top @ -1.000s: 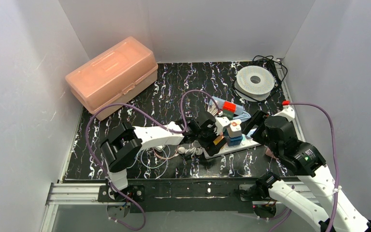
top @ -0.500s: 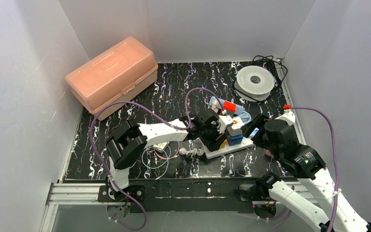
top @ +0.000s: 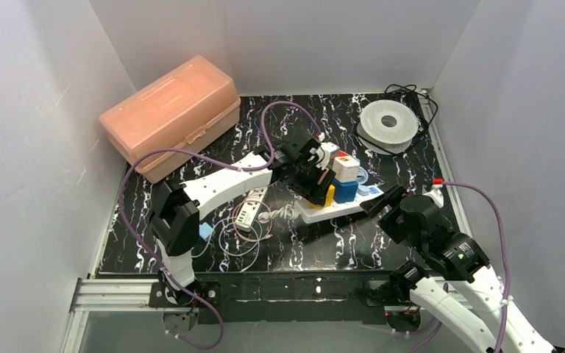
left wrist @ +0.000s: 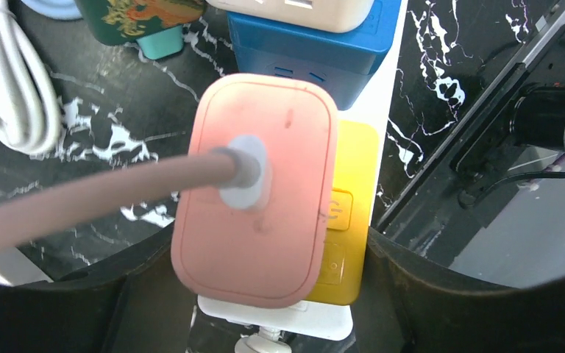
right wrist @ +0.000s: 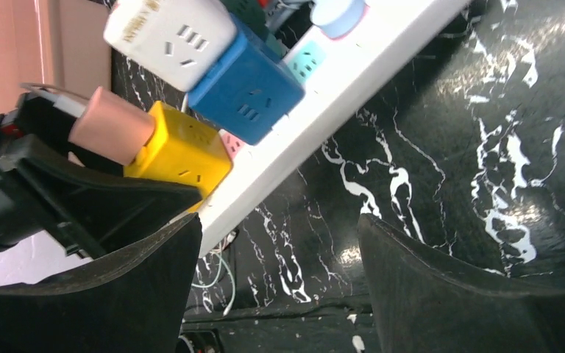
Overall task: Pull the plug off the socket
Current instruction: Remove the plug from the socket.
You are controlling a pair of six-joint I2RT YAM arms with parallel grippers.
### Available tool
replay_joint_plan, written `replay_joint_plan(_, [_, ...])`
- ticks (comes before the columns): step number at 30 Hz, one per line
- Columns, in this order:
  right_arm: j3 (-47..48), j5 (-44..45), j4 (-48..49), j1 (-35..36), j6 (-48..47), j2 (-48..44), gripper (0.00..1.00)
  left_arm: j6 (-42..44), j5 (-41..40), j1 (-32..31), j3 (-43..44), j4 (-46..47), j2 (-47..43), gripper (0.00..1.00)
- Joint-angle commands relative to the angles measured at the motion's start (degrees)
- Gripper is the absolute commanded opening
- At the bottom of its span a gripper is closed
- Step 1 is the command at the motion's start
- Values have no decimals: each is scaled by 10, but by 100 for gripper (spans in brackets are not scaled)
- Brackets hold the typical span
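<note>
1. Top external view: a black tabletop [top: 213, 158] veined in white and purple fills the floor of a plain white enclosure, with walls [top: 301, 44] at the back and on both sides.
2. An aluminium rail [top: 118, 290] runs along the near edge, where both arms are bolted.
3. A translucent pink storage box [top: 169, 114] stands in the back left corner, lid down.
4. A white spool [top: 388, 121] lies flat in the back right corner, with a black cable [top: 404, 90] bunched behind it.
5. A white power strip [top: 335, 209] lies slantwise near the middle, carrying a yellow socket cube [left wrist: 349, 213], a blue cube [left wrist: 316, 44] and a white cube [top: 346, 168].
6. A smaller white strip [top: 249, 209] and loops of thin wire lie to its left.
7. The pink plug [left wrist: 254, 191] sits pressed against the yellow socket cube, its cord [left wrist: 81, 202] running back towards the left wrist camera.
8. The left tool [left wrist: 265, 250] pinches the yellow socket cube, one dark finger on either side.
9. The right tool [right wrist: 276, 220] hangs spread wide near the strip's right end, nothing between its fingers.
</note>
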Motion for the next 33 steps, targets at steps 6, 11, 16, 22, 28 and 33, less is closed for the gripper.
replay_joint_plan(6, [-87, -63, 121, -1, 193, -29, 85, -94, -28, 10, 34, -87, -61, 0])
replay_joint_plan(11, [-129, -54, 197, -1, 243, -20, 84, -97, -39, 10, 31, -90, -66, 0])
replay_joint_plan(16, [-137, -55, 248, -1, 246, 32, 81, -114, -41, 18, 31, -95, -70, 0])
replay_joint_plan(22, [-146, -53, 293, 0, 261, 92, 76, -132, -46, 27, 40, -98, -67, 0])
replay_joint_plan(28, [-166, -60, 312, 1, 270, 98, 75, -143, -47, 35, 47, -95, -59, 0])
replay_joint_plan(33, [-190, -76, 345, 6, 287, 107, 75, -155, -49, 38, 56, -94, -52, 0])
